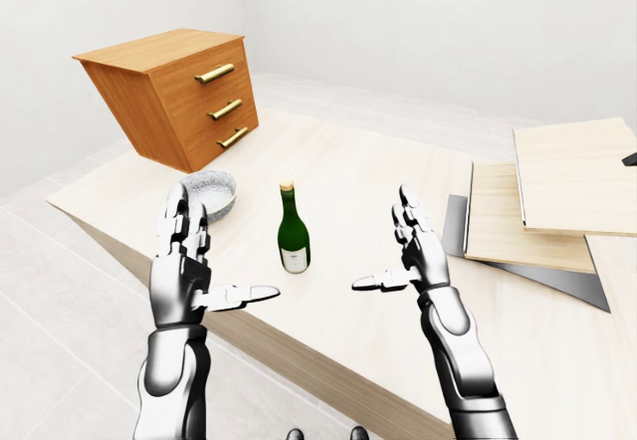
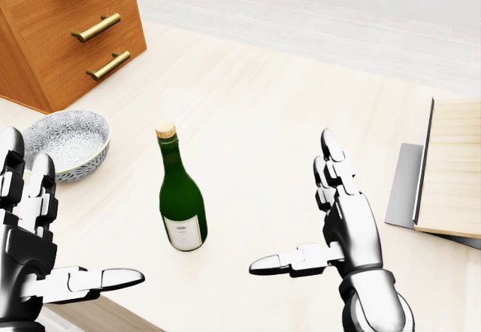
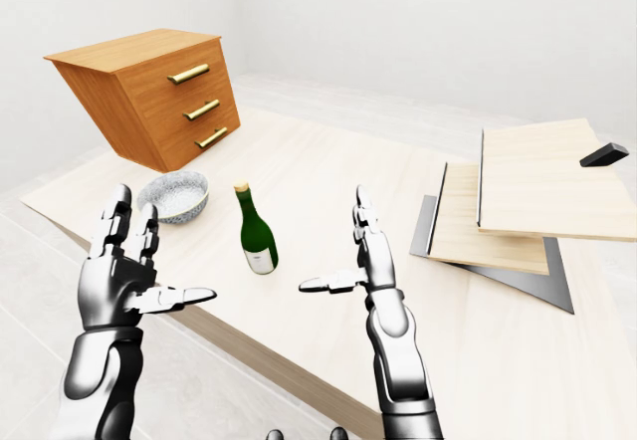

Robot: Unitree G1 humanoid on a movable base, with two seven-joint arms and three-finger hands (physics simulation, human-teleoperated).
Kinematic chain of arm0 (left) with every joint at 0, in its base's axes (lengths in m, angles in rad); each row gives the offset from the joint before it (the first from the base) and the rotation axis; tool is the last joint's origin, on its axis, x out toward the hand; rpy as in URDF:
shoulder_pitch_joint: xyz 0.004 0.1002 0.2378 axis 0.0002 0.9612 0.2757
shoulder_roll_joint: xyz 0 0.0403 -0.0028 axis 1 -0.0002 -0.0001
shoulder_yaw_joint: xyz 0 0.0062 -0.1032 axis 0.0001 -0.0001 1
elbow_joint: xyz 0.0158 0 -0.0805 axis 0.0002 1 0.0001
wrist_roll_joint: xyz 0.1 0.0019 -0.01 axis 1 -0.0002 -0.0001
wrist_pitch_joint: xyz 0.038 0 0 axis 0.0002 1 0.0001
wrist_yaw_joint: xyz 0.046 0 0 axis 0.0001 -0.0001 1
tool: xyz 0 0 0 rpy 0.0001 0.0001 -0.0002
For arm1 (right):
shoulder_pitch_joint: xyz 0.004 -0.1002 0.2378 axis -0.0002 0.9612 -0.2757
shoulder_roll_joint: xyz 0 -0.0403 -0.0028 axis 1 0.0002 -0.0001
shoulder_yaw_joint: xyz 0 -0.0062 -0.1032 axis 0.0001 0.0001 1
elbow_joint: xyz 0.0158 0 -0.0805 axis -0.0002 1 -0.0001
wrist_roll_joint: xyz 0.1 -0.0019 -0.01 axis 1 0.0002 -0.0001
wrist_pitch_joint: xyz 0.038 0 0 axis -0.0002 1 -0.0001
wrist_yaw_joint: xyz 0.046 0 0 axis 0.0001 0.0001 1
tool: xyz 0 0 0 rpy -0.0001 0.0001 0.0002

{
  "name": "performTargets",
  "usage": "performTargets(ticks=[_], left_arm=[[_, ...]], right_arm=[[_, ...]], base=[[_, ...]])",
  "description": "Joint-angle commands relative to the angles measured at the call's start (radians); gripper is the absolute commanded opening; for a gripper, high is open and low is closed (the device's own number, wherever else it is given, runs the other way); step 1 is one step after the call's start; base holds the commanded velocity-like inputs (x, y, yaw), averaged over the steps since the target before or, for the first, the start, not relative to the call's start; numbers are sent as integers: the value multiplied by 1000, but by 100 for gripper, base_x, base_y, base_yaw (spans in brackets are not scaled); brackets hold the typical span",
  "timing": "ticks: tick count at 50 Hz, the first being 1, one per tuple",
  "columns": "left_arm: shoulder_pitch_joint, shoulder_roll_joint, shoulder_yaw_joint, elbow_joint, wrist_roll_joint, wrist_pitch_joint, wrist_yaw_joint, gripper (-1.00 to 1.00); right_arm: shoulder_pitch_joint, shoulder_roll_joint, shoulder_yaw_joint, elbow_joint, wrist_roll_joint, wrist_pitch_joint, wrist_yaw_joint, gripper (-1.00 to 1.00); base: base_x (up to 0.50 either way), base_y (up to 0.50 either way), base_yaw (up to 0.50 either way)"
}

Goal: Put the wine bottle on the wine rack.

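Note:
A green wine bottle [image 2: 179, 204] with a cork and a white label stands upright on the pale wooden table [image 2: 263, 99]. My left hand [image 2: 75, 215] hangs open to the bottle's left, over the table's near edge, thumb pointing right. To the right of the bottle my right hand [image 2: 291, 204] is open too, its thumb pointing at the bottle. Neither hand touches the bottle. The wine rack [image 1: 537, 211], stepped pale wooden boards on a grey base, sits at the right of the table.
A wooden drawer chest [image 2: 60, 31] with brass handles stands at the upper left of the head view. A patterned grey bowl [image 2: 64, 140] lies below it, left of the bottle. The table's edge runs along the bottom left.

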Motion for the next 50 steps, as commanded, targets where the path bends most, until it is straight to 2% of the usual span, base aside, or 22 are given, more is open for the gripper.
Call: performTargets(ticks=[1, 20, 31, 35, 50], left_arm=[[-6, 6, 30, 6, -7, 0, -7, 100], [-23, 18, 90, 82, -27, 0, -39, 100], [-2, 18, 122, 28, -41, 0, -50, 100], [5, 15, 129, 19, -42, 0, -58, 100], [-1, 12, 159, -1, -46, 0, -70, 100]], right_arm=[[-78, -3, -14, 56, 5, 0, 2, 100], [-230, -11, -29, 198, -2, 0, -4, 100], [-329, -3, -33, 324, 20, 0, 2, 100], [-373, -1, -45, 420, 48, 0, 13, 100], [-463, 8, -32, 478, 142, 0, 95, 100]], base=[[0, 0, 0], [0, 0, 0], [0, 0, 0], [0, 0, 0], [0, 0, 0]])
